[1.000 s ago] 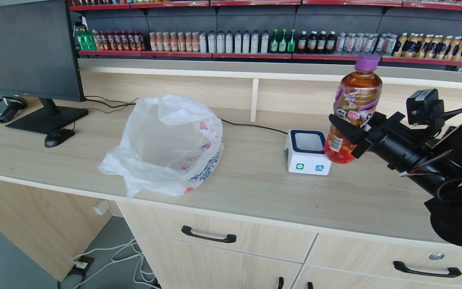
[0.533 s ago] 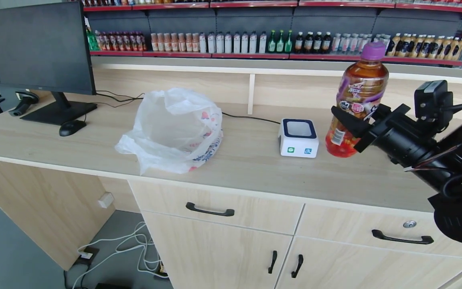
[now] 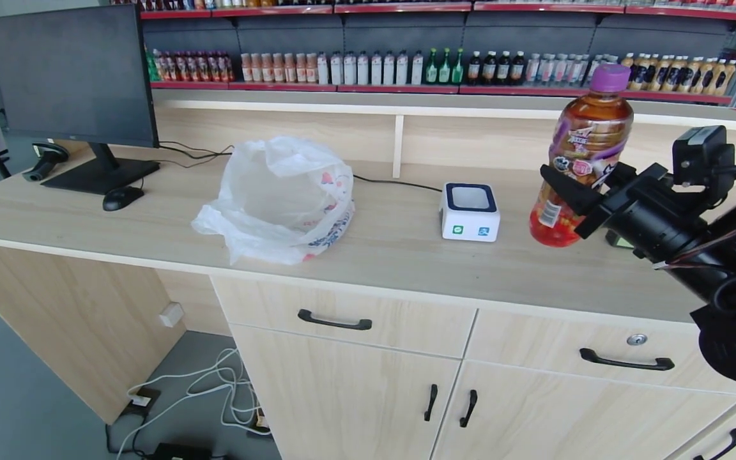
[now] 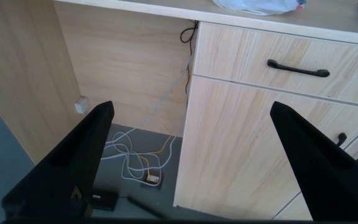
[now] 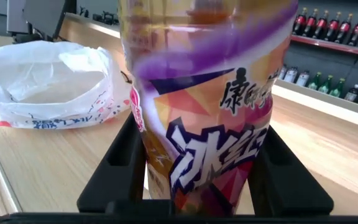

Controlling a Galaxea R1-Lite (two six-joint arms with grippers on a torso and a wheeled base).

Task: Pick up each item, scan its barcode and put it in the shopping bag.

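My right gripper [image 3: 584, 186] is shut on a tea bottle [image 3: 582, 153] with a purple cap and a purple and orange label. It holds the bottle upright, slightly tilted, above the counter and to the right of the white scanner box [image 3: 469, 211]. In the right wrist view the bottle [image 5: 210, 106] stands between the black fingers [image 5: 112, 167]. A white plastic shopping bag [image 3: 285, 198] lies open on the counter, left of the scanner. My left gripper [image 4: 191, 162] is open and empty, low in front of the cabinet.
At the counter's [image 3: 406, 255] far left stand a monitor [image 3: 74, 76], a mouse [image 3: 122, 198] and a handheld scanner [image 3: 45, 160]. A cable [image 3: 393, 184] runs behind the bag to the scanner box. Bottle shelves [image 3: 406, 67] line the back wall. Drawers and doors [image 3: 342, 358] face me below.
The whole head picture has shifted: the camera drew back, showing more of the cabinet. The held bottle now stands farther right of the scanner box than a second ago.
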